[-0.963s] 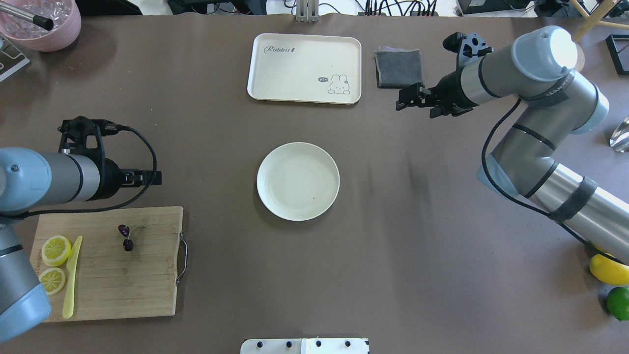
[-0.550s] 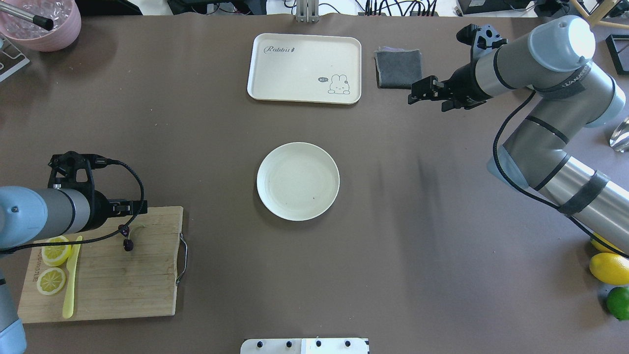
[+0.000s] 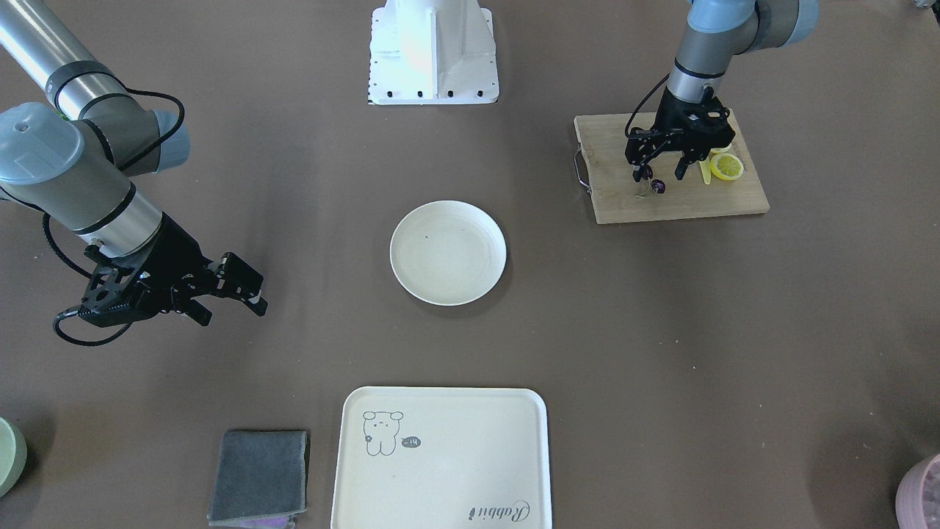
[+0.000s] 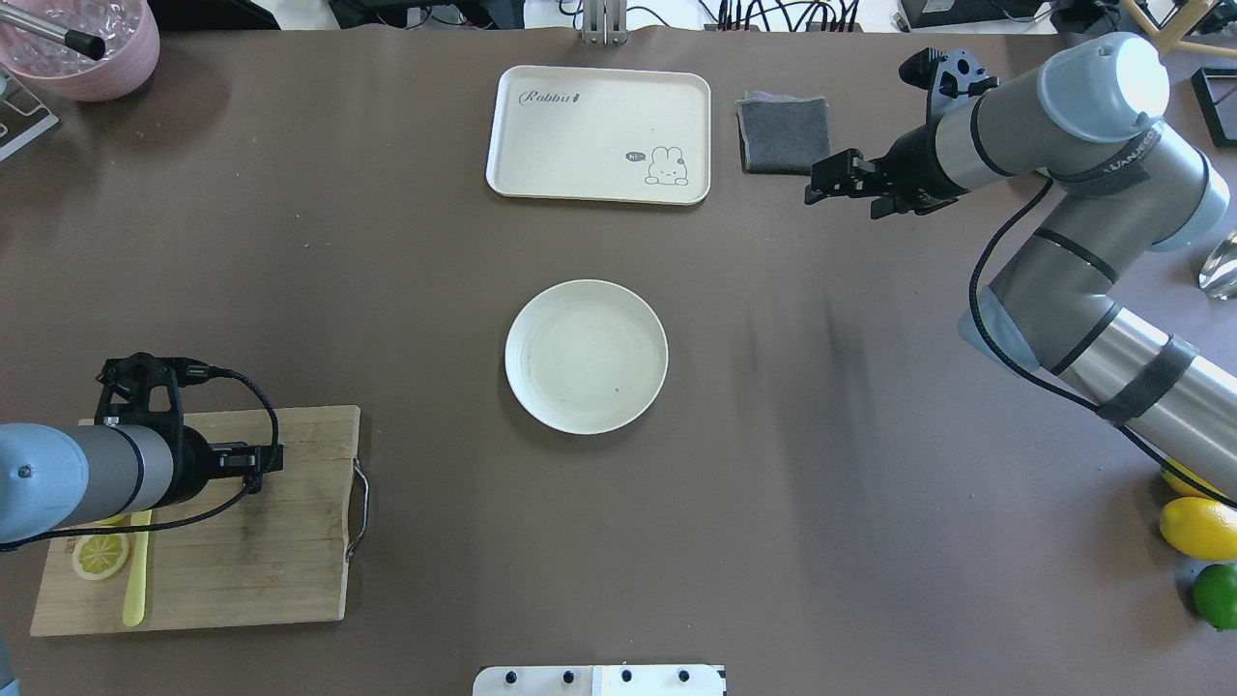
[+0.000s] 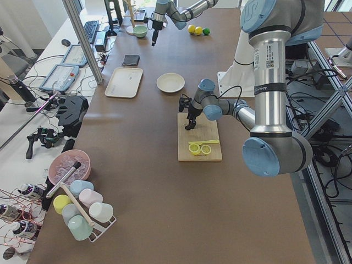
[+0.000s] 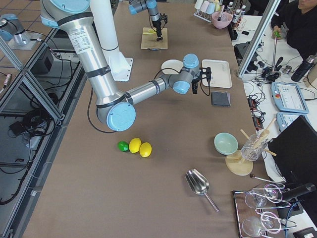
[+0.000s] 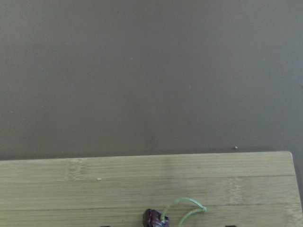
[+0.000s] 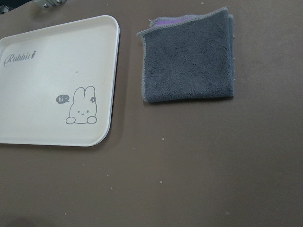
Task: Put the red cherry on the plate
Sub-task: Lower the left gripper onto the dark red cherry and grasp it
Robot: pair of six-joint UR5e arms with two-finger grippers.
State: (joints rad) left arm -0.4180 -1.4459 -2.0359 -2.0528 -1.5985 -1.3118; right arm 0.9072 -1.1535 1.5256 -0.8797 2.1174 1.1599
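Note:
The red cherry (image 3: 656,186) lies on the wooden cutting board (image 3: 683,202), its dark fruit (image 7: 152,218) and green stems low in the left wrist view. My left gripper (image 3: 659,176) stands open right above it, one finger on each side, not closed on it. In the overhead view this gripper (image 4: 261,462) hides the cherry. The round cream plate (image 4: 586,356) sits empty mid-table, well to the right of the board. My right gripper (image 4: 819,180) hovers open with nothing in it, far from both, beside the grey cloth (image 4: 783,133).
On the board (image 4: 242,551) lie a lemon slice (image 4: 101,555) and a yellow knife (image 4: 135,580). A rabbit tray (image 4: 599,133) is at the far middle, a pink bowl (image 4: 82,43) far left. A lemon (image 4: 1198,528) and a lime (image 4: 1216,594) sit near right.
My left gripper has moved from beyond the board onto it and now covers the cherry. The right arm drew back to the right, then held still.

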